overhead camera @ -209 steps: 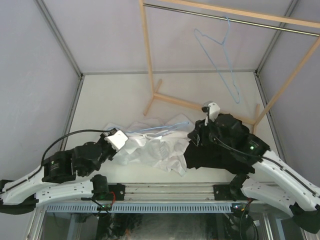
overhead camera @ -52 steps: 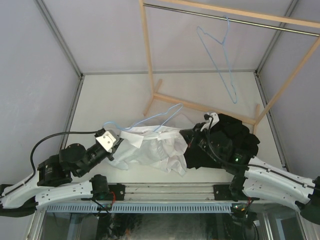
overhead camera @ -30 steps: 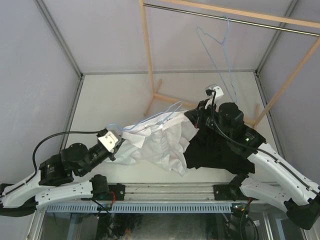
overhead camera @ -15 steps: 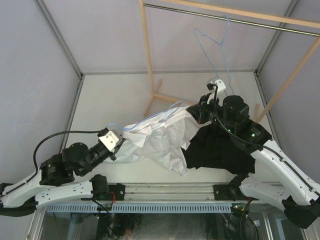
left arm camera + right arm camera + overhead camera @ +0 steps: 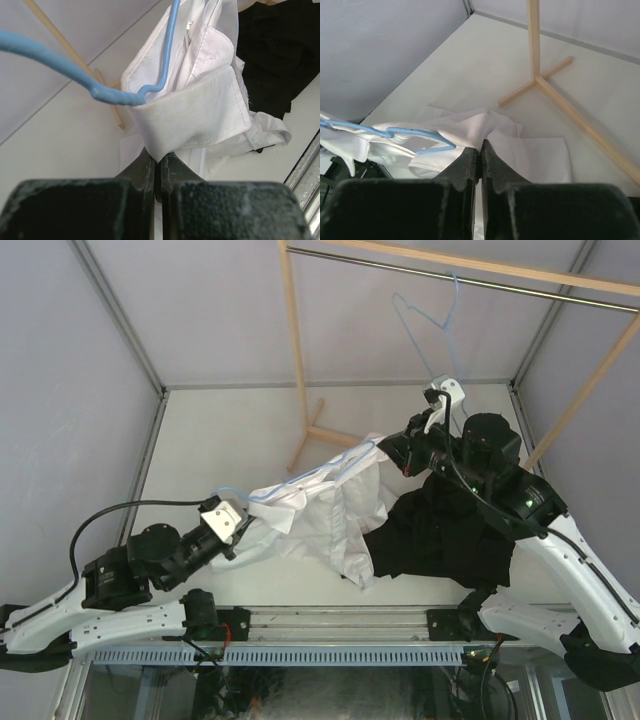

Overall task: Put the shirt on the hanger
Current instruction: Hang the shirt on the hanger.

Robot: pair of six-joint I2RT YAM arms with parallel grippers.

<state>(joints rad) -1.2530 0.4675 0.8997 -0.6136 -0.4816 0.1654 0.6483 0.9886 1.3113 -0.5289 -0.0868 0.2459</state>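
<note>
The white shirt (image 5: 325,515) hangs stretched between my two grippers above the table. A blue wire hanger (image 5: 300,478) runs along its top edge, partly inside the fabric. My left gripper (image 5: 243,532) is shut on a folded white band of the shirt (image 5: 200,107), with the hanger's bend (image 5: 117,96) just above it. My right gripper (image 5: 392,452) is shut on a raised corner of the shirt (image 5: 485,125), held higher at the back right. The hanger's end (image 5: 415,133) shows to its left.
A black garment (image 5: 450,535) lies under the right arm and also shows in the left wrist view (image 5: 280,50). A wooden rack (image 5: 293,350) with a metal rod (image 5: 450,278) stands at the back. A second blue hanger (image 5: 440,350) hangs from the rod.
My right gripper has risen and moved slightly back, pulling the shirt's right side up off the table. The shirt and hanger now stretch taut between the grippers. The left gripper barely moved.
</note>
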